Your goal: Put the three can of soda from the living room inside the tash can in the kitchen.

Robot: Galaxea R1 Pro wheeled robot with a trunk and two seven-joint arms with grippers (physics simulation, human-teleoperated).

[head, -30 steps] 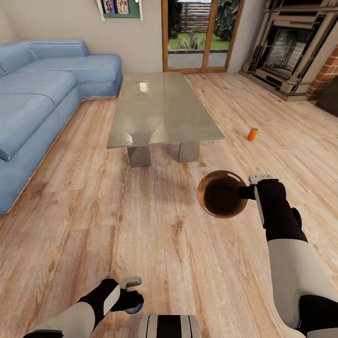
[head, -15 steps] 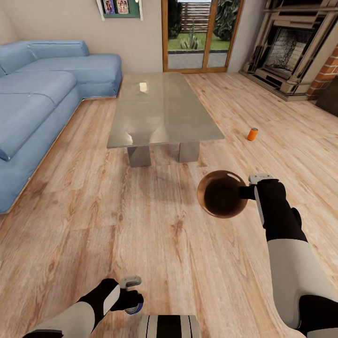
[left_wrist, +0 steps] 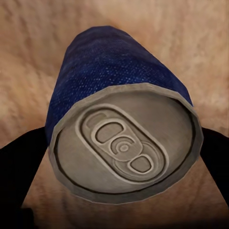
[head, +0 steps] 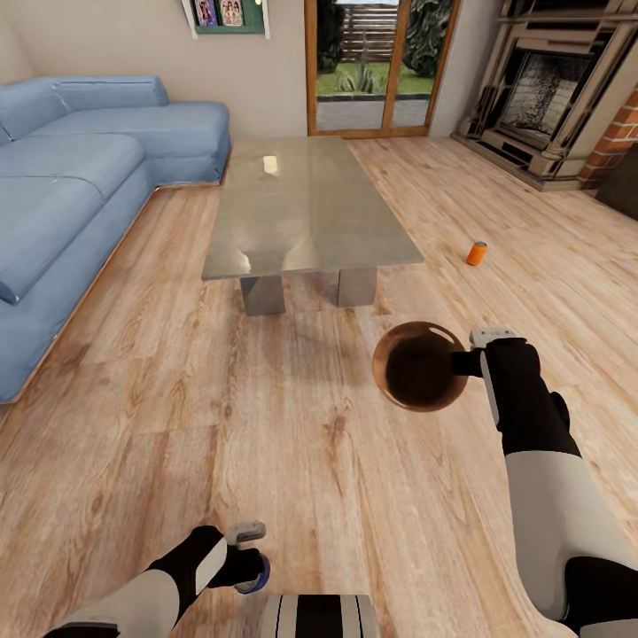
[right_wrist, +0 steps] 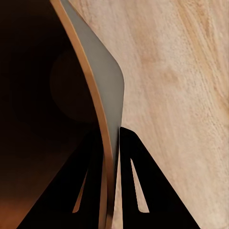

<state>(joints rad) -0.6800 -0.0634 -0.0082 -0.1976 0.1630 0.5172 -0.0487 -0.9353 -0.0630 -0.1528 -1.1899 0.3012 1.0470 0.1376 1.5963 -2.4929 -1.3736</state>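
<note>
While the robot stands on the wood floor [head: 292, 443] of the living room, its right gripper [head: 461, 361] holds the tash can [head: 416, 365] up in the air at about 4 o'clock from the middle of the head view. The bin's dark inside faces the camera. In the right wrist view, the two black fingers [right_wrist: 138, 191] are pressed on the bin's thin copper rim [right_wrist: 90, 86], one on each side of the wall, so this pincer is pinching the bin.

Down at 6 o'clock in the head view, the left gripper [head: 252, 571] hangs low near the robot's trunk [head: 319, 618]. It holds a can. In the left wrist view this blue can [left_wrist: 124, 119] looks dark blue, not orange, with a grey metal end and a pull tab facing the camera. The black fingers [left_wrist: 19, 167] sit at both sides of it, so this pincer is pinching the can.

One orange can of soda [head: 477, 253] stands upright on the floor at about 2 o'clock, well apart from the bin and just off the near right corner of the glass coffee table [head: 301, 208].

A blue sofa [head: 80, 177] runs along the 9 to 10 o'clock side. Glass doors [head: 381, 62] are at 12 o'clock, and a brick fireplace [head: 558, 89] is at 1 to 2 o'clock.
</note>
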